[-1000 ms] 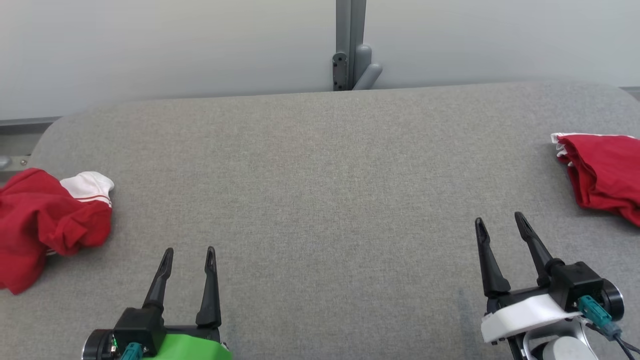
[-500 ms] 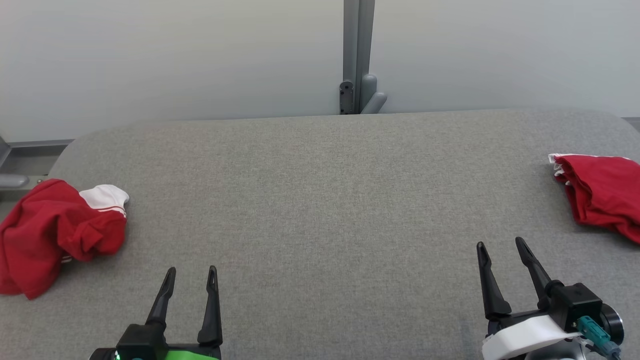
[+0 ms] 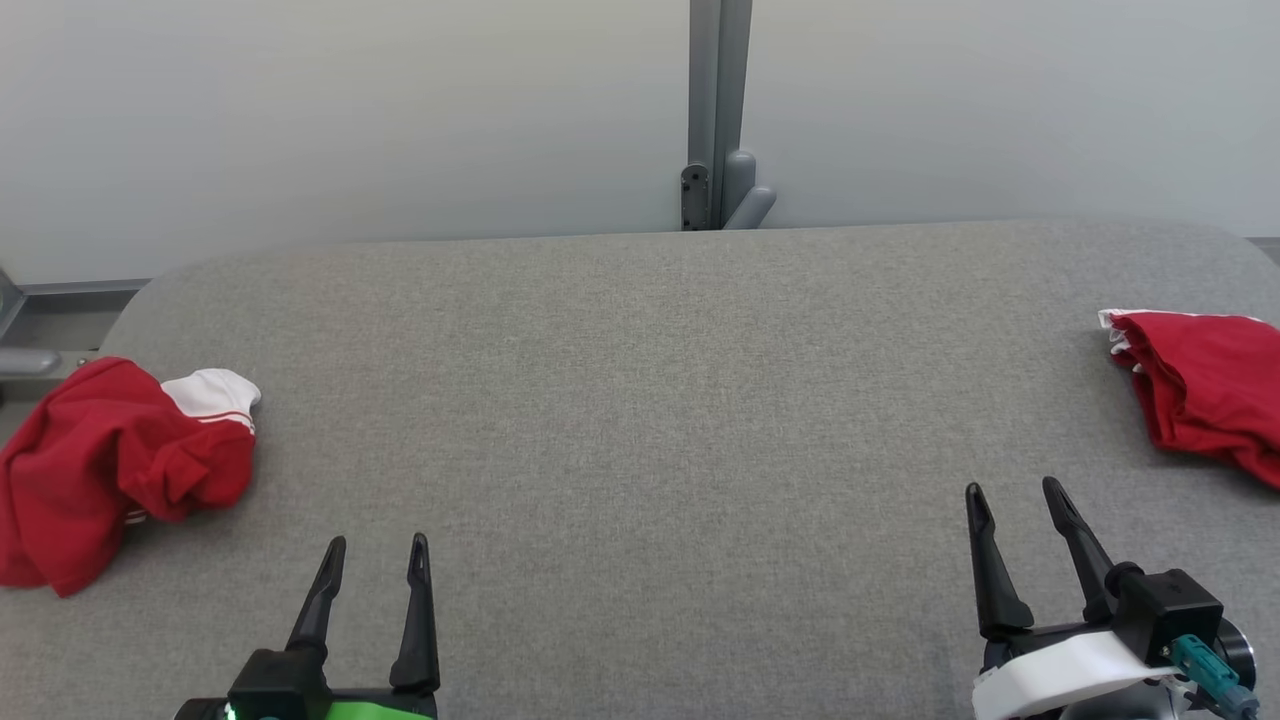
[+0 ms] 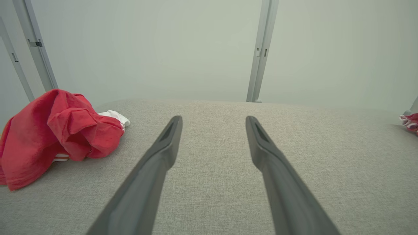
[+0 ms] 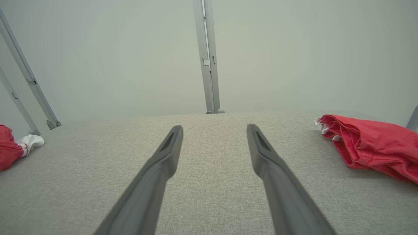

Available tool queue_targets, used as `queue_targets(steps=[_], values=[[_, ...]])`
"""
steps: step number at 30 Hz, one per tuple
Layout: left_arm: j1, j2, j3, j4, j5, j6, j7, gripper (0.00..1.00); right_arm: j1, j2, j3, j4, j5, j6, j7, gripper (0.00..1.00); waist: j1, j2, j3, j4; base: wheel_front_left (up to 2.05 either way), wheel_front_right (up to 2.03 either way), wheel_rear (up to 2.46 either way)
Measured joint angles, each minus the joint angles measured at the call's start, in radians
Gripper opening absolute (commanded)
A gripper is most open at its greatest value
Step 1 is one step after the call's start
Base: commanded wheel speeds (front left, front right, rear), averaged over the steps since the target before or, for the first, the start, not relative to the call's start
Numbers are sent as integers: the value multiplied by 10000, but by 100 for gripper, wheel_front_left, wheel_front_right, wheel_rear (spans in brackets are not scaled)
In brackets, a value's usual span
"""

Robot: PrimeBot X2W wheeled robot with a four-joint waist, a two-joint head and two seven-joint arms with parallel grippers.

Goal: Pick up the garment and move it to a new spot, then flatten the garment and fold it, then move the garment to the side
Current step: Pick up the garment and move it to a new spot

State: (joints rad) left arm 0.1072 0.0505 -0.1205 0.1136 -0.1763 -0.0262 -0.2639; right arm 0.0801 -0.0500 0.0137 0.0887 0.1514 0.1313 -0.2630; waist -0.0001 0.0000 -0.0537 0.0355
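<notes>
the left end effector and right end effector hang spread and empty over the table, ready to grab. the garment lies bunched at the left edge; a red cloth sits far right.

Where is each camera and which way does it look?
Head view: on the head, looking forward and down at the grey table; left pincer and right pincer show, open.
Left wrist view: on the left wrist, looking along its fingers; left red garment off to the side.
Right wrist view: on the right wrist, along its fingers; right red garment off to the side.
Shared: table and both garments.
</notes>
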Motion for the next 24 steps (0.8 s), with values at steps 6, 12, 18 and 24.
queue_targets(steps=[6,12,18,24], values=[[-3,0,2,4,0,12,0,100,28,-2,-12,-15,-6,0,0,100,0,0,44,74,0,0,0],[-60,0,50,-27,13,69,0,100,121,0,48,-58,-8,0,0,100,0,0,84,368,0,0,0],[-114,-2,61,-90,15,153,0,100,217,2,150,-71,65,0,0,100,0,0,109,971,0,0,0],[-156,-2,-17,-134,-75,232,0,100,206,6,261,-138,119,0,0,100,0,0,154,1824,0,0,0]])
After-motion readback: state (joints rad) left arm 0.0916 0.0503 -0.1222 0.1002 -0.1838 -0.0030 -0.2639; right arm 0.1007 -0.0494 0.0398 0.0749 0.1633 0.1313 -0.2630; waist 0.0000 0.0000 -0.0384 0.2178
